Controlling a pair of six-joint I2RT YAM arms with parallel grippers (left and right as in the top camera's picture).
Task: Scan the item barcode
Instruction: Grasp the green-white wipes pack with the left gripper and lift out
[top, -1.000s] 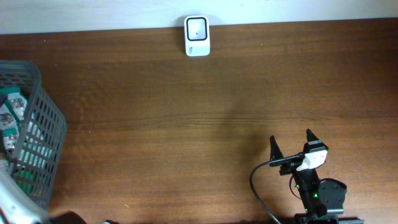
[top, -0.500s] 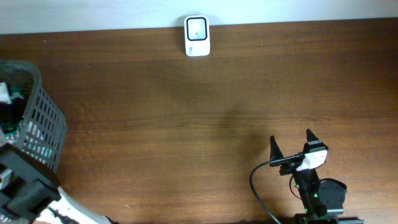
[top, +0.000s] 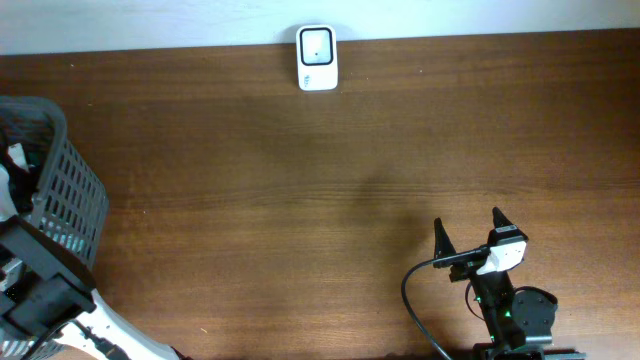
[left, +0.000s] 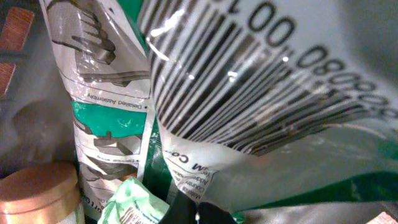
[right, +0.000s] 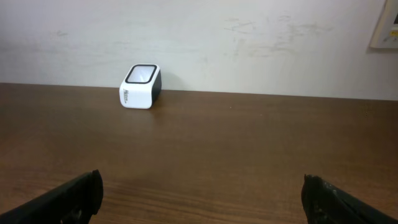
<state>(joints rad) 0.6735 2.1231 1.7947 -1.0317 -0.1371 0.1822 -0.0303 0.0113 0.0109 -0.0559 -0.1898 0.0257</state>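
The item is a clear plastic packet (left: 261, 106) with a large black barcode on a white label, filling the left wrist view inside the grey basket (top: 72, 200). My left gripper (left: 198, 214) is down in the basket, its black fingertips pressed together on the packet's lower edge. The white barcode scanner (top: 317, 58) stands at the table's far edge and also shows as the scanner (right: 140, 86) in the right wrist view. My right gripper (top: 470, 232) rests near the front right, wide open and holding nothing.
More packets with green and white printing (left: 106, 124), a crumpled light-green wrapper (left: 134, 202) and a copper-coloured round lid (left: 37, 186) crowd the basket. A pale wall (right: 249, 43) rises behind the scanner. The left arm's black wrist (top: 40, 290) hangs over the basket's near corner.
The left arm came in over the basket and lowered into it, and its jaws went from wide open to shut. The right arm has not moved.
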